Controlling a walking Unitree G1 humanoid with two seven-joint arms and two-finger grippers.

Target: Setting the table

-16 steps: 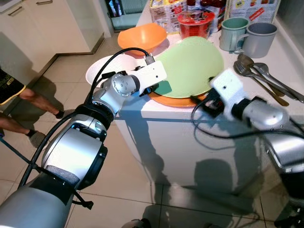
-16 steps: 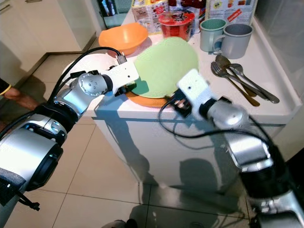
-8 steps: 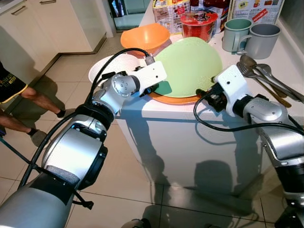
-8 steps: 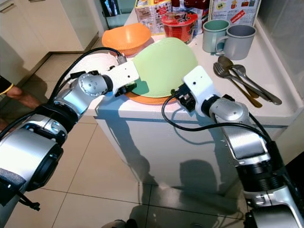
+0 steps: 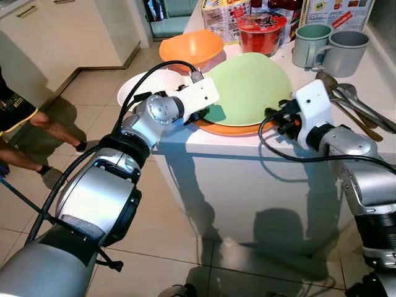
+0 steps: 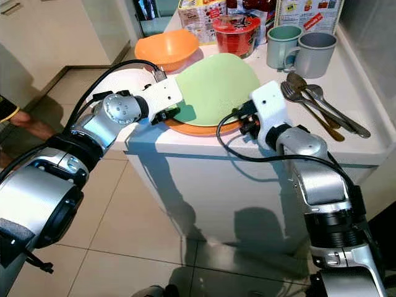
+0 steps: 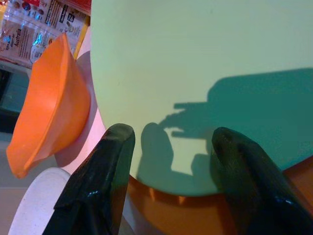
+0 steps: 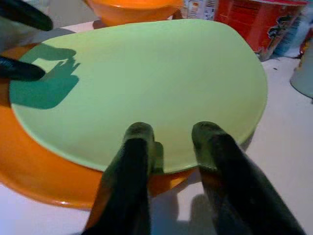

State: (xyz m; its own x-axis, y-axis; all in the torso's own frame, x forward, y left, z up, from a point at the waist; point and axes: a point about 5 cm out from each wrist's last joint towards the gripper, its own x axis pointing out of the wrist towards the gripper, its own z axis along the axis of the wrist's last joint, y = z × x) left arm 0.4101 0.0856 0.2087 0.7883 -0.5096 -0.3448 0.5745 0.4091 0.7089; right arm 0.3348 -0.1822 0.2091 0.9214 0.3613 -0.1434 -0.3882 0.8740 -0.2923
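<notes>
1. the left end effector (image 7: 168, 147) is hovering at the near left rim of the green plate (image 5: 250, 86), its two black fingers spread wide apart and gripping nothing; the plate edge is lying just ahead of the fingertips.
2. the right end effector (image 8: 171, 142) is reaching in at the plate's near right rim, its fingers parted by a narrow gap with their tips at the green edge; whether they are touching the plate cannot be told, and nothing is clamped between them.
3. the green plate is resting tilted on top of an orange plate (image 5: 230, 130) at the front edge of the white desk (image 6: 291, 145), between the two end effectors.
4. beyond the left end effector an orange bowl (image 5: 190, 48) is sitting on the desk, and a white plate (image 5: 148, 83) is lying beside that arm, overhanging the desk edge.
5. past the green plate a red noodle cup (image 6: 236, 31) is standing, with a green mug (image 6: 281, 44) and a grey mug (image 6: 315, 54) side by side farther to the right end effector's side.
6. spoons and forks (image 6: 318, 105) are lying loose on the desk beyond the right end effector.
7. a person's legs (image 5: 28, 139) are showing on the tiled floor (image 5: 185, 235), well off to the left arm's side.
</notes>
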